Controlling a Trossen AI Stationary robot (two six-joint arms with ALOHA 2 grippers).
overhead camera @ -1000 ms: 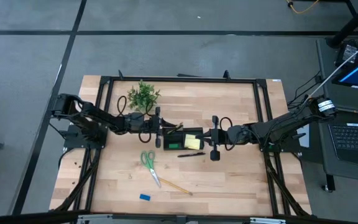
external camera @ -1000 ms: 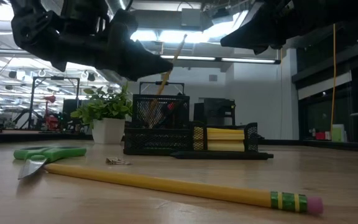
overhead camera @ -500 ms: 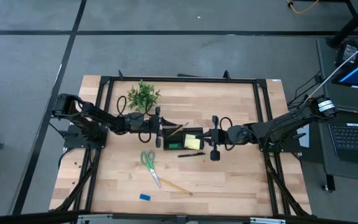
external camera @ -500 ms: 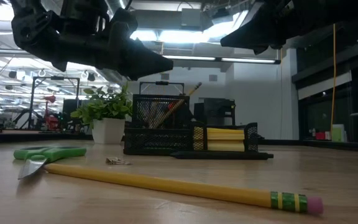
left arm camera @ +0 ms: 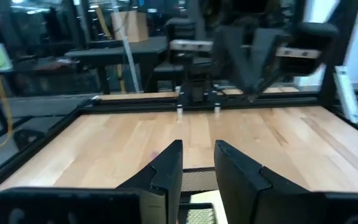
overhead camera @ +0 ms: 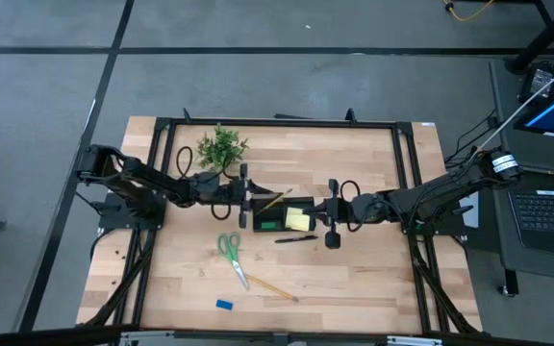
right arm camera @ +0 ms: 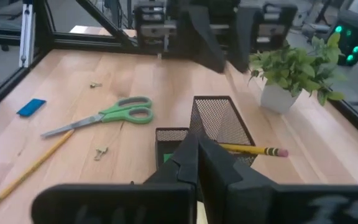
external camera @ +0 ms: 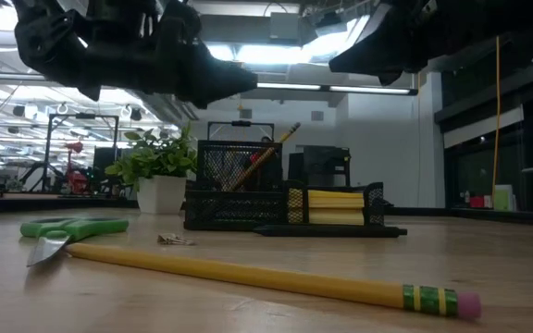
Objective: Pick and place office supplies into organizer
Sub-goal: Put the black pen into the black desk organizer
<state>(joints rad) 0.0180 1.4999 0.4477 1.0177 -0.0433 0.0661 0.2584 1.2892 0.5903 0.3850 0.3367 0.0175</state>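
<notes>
The black mesh organizer (overhead camera: 279, 217) stands mid-table with a yellow sticky-note pad (overhead camera: 297, 220) and a green block (overhead camera: 268, 224) in its compartments. A yellow pencil (external camera: 271, 150) stands in its tall cup (right arm camera: 219, 121), leaning on the rim with its eraser end (right arm camera: 279, 152) sticking out. My left gripper (overhead camera: 249, 206) hovers open just left of the cup, level, with nothing between its fingers (left arm camera: 169, 163). My right gripper (overhead camera: 323, 217) hovers shut over the organizer's right side (right arm camera: 197, 155).
Green-handled scissors (overhead camera: 229, 251), a second yellow pencil (overhead camera: 269, 286) and a blue block (overhead camera: 223, 305) lie on the near half of the table. A black pen (overhead camera: 296, 238) lies in front of the organizer. A potted plant (overhead camera: 221, 149) stands behind the left gripper.
My left gripper has opened and let go of the pencil. The pencil, held steeply above the cup before, has dropped into the cup and tipped over toward the table's right, and now leans on the rim. Both arms have stayed in place.
</notes>
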